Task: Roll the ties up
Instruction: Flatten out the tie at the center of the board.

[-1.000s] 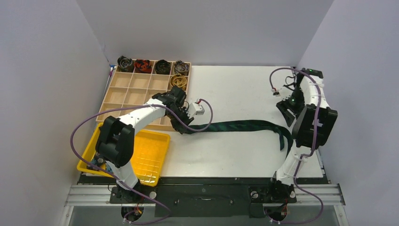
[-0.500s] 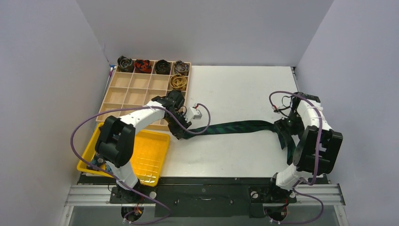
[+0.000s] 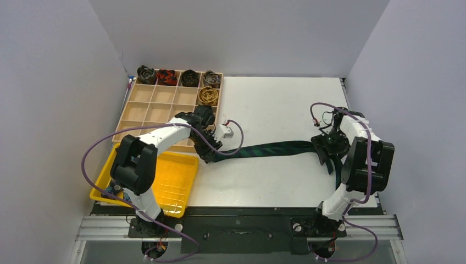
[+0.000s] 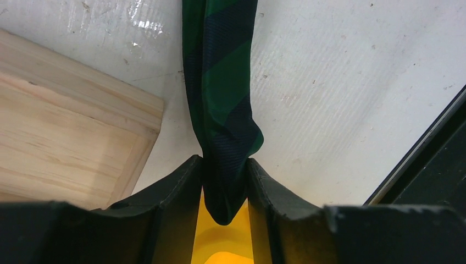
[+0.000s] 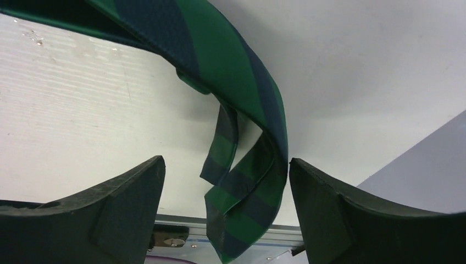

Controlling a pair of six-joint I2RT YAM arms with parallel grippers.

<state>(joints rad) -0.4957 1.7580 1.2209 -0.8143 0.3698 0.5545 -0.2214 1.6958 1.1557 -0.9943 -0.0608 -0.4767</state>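
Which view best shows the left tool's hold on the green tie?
Left wrist: the left tool visibly pinches the tie end. Top external shows the tie's whole span; right wrist only its loose folded end.

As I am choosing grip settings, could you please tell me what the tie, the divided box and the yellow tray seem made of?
The tie looks like woven fabric, slightly shiny: fine weave, soft folds. The divided box seems bare pale wood, its grain visible. The yellow tray is probably smooth moulded plastic, judging by its even colour.
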